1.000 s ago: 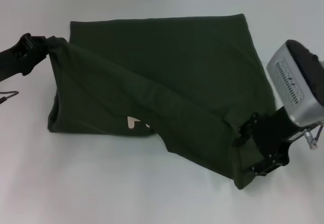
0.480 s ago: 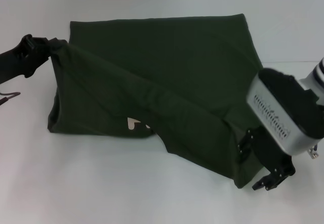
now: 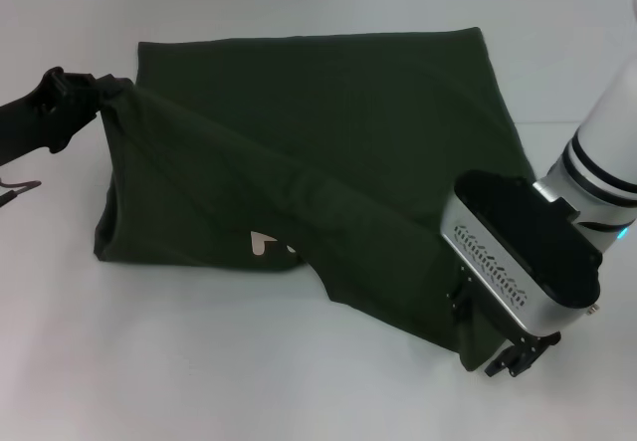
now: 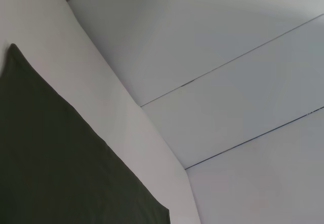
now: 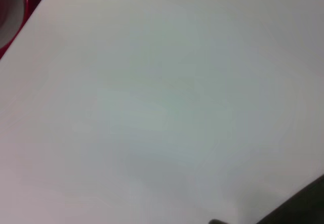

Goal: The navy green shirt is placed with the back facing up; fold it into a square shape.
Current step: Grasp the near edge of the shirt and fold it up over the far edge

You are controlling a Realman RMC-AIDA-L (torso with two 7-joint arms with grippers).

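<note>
The navy green shirt [image 3: 328, 112] lies on the white table [image 3: 199, 361], its left edge folded over into a raised ridge that runs diagonally toward the right front. A bit of cream lettering [image 3: 264, 244] peeks out under that fold. At the shirt's left side my left gripper [image 3: 90, 98] is shut on a bunched corner. My right gripper [image 3: 480, 333] is open at the shirt's near right corner, largely hidden beneath its silver wrist housing [image 3: 518, 262]. In the left wrist view a dark sheet of the shirt [image 4: 50, 158] fills one corner.
White table surface surrounds the shirt on all sides. A thin hooked wire [image 3: 15, 187] lies at the far left edge. The right wrist view is almost all white table, with a red object [image 5: 12, 1] in one corner.
My right arm has swung inward and leftward, bringing its wrist housing over the shirt's near right corner and its gripper lower toward the front. The left gripper has held still.
</note>
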